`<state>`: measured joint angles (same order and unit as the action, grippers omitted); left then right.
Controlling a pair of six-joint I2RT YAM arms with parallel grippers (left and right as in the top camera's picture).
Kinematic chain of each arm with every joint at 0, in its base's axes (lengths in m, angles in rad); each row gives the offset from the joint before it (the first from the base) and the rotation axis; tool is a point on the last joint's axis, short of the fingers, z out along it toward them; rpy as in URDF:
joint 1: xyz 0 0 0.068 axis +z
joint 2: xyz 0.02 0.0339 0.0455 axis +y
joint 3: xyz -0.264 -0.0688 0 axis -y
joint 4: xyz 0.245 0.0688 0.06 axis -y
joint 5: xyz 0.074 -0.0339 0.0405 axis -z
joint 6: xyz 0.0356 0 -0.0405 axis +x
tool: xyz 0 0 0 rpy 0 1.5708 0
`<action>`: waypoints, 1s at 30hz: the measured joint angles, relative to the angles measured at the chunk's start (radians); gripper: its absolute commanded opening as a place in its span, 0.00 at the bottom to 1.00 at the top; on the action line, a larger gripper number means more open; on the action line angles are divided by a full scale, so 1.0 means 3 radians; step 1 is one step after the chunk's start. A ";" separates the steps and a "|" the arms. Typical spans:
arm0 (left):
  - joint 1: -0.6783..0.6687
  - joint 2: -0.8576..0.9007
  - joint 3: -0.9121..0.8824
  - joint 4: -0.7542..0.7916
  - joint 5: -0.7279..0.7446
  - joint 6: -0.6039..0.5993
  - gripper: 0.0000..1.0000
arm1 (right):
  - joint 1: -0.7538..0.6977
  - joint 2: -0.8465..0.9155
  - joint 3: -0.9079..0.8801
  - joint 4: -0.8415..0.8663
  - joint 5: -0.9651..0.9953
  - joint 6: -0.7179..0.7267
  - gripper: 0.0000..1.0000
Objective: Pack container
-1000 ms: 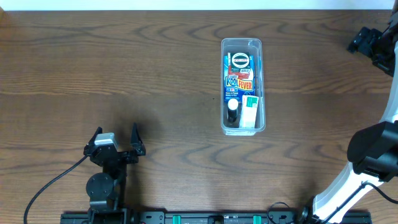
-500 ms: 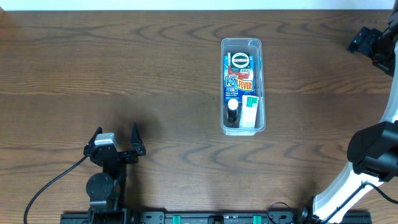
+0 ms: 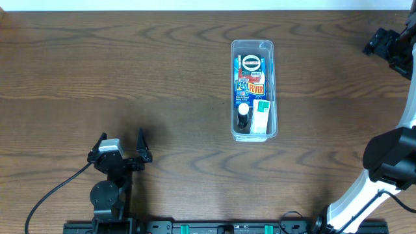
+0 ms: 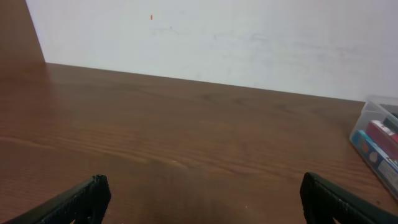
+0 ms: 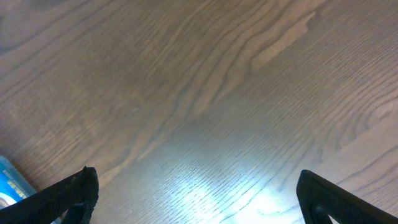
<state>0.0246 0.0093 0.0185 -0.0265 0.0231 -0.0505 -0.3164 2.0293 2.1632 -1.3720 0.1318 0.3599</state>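
Table: I see brown wood-grain table (image 3: 130,78) filling the overhead view, with a white wall behind it in the left wrist view.
Right arm: the white and black right arm (image 3: 390,162) climbs the 3 o'clock edge of the overhead view.
Right gripper: the right gripper (image 3: 380,44) sits far out at 2 o'clock, well apart from the bin. In my right wrist view (image 5: 194,180) the 2 fingers stand wide apart over bare wood, gripping nothing.
Left gripper: the left gripper (image 3: 121,135) is at 8 o'clock near the front edge, its cable trailing off toward 7 o'clock. From the left wrist view (image 4: 205,180) the jaws are spread wide and released, with only tabletop between them.
Container: the container (image 3: 274,91) rests on the table at 2 o'clock from centre, long axis running 12 to 6 – its corner shows at 3 o'clock in the left wrist view (image 4: 373,118).
Kool Fever box: the blue Kool Fever box (image 3: 249,81) lies flat inside along the bin's length.
Small box: a white-and-green small box (image 3: 261,114) lies at the 6 o'clock end of the bin, on the 3 o'clock side.
Bottle: a dark bottle (image 3: 243,112) with a white top lies just beside that box – I cannot tell if they touch.
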 measured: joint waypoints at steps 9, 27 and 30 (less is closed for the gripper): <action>0.0000 0.0000 0.0000 -0.0001 0.0000 0.0000 0.98 | 0.0614 -0.0844 -0.0039 0.0008 -0.0001 0.0000 0.99; 0.0000 0.0001 0.0015 -0.0027 0.0001 0.0000 0.98 | 0.1441 -0.3278 -0.3034 0.2303 0.0159 -0.0098 0.99; 0.0000 0.0000 0.0017 -0.0024 -0.0003 0.0000 0.98 | 0.1647 -0.3747 -0.3848 0.3119 0.0145 -0.0354 0.99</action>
<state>0.0246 0.0093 0.0235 -0.0338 0.0223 -0.0505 0.1776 0.9051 1.0088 -0.4362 0.1753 0.2539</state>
